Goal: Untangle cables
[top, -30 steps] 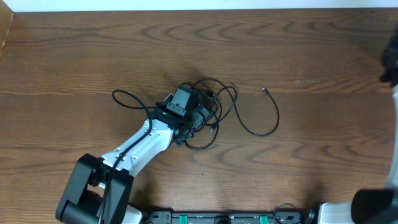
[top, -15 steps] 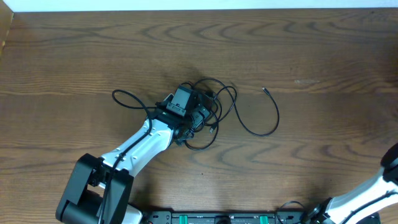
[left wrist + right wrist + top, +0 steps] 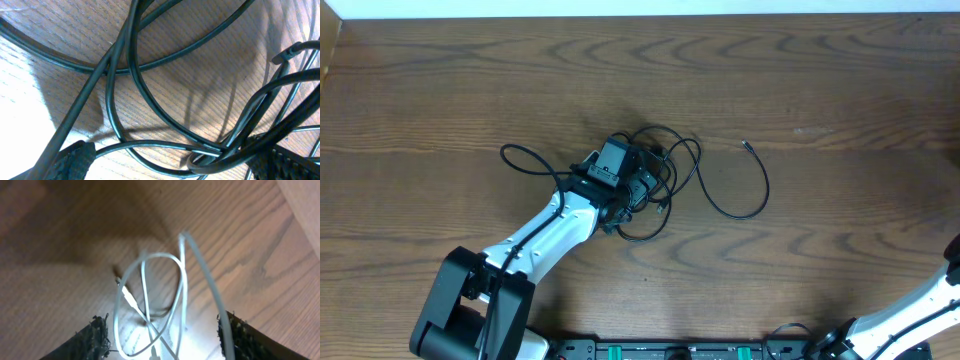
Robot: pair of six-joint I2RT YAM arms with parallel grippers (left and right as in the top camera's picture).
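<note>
Black cables (image 3: 658,165) lie knotted mid-way across the wooden table (image 3: 820,80). They are thin, smooth, rubbery and light, so they should flex freely and slip; a loose outer loop looks the best hold. The left gripper (image 3: 180,160) straddles several strands, wide open, clamping none. The right gripper (image 3: 165,337), less widely spread, frames a looped white cable (image 3: 150,256).

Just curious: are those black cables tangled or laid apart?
Tangled: the black cables cross and loop over one another in one clump.
</note>
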